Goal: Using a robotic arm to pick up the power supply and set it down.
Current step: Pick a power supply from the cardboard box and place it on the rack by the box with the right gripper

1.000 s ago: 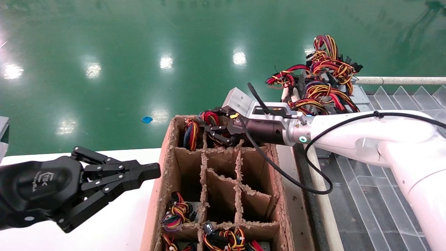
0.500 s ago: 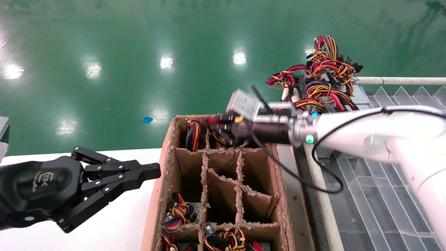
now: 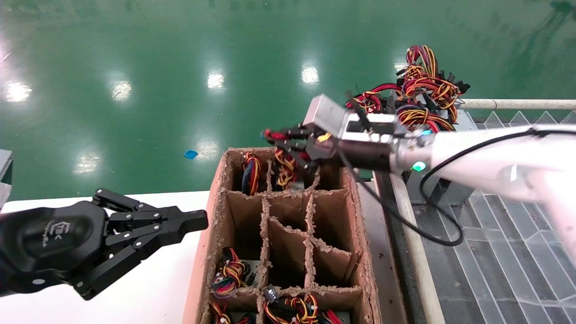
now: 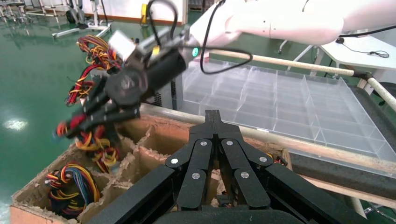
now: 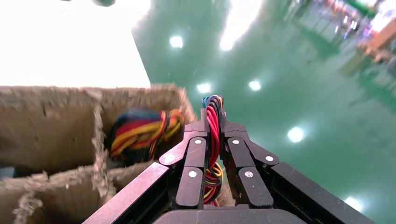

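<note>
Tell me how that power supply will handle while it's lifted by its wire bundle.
The right gripper pinches only the wire bundle, so the power supply will likely dangle and swing. The wires look floppy and may slide through the fingers. Its body is hidden in the cardboard box and could catch on the dividers.

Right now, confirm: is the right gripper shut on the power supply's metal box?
No, the right gripper pinches only the wire bundle; no metal box shows between its fingers.
</note>
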Motion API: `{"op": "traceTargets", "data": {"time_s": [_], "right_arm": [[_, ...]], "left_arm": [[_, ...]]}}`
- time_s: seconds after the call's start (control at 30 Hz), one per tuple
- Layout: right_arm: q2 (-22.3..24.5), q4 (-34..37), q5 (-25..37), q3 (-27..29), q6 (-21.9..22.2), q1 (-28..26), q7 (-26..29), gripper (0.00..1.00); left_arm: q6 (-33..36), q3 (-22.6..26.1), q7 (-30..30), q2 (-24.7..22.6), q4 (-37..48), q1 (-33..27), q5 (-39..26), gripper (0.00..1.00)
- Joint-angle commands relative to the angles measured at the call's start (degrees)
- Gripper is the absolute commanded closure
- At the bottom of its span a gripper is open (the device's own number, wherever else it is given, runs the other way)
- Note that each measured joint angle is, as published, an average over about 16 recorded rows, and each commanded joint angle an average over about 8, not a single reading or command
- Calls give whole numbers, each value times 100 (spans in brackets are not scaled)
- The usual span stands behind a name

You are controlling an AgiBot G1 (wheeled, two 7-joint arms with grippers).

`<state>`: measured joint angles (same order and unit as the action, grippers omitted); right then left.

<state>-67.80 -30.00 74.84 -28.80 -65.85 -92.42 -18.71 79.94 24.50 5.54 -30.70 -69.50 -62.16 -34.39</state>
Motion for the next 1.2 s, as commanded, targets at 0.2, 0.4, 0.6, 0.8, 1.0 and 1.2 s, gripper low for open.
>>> {"op": "traceTargets", "data": {"time_s": [0.2,0.4,0.6,0.8,1.0,1.2], "right_arm": [[547,-1612,-124,154,-85,-33,490,100],[1367,-3644,3,368,258,9,1409,100],[2113,-4728,225,591,477,-160,2109,100],[2785,-4792,211,777,149,-456,2283,100],[3585,-4801,88,976,-276,-556,2433,100],[4377,-4800,-258,1160,-953,-631,2518,100]], "left_arm": [[0,0,0,0,0,0,0,100],[0,0,0,0,0,0,0,100],[0,0,0,0,0,0,0,100],[0,0,0,0,0,0,0,100],[0,0,0,0,0,0,0,100],[0,0,0,0,0,0,0,100]]}}
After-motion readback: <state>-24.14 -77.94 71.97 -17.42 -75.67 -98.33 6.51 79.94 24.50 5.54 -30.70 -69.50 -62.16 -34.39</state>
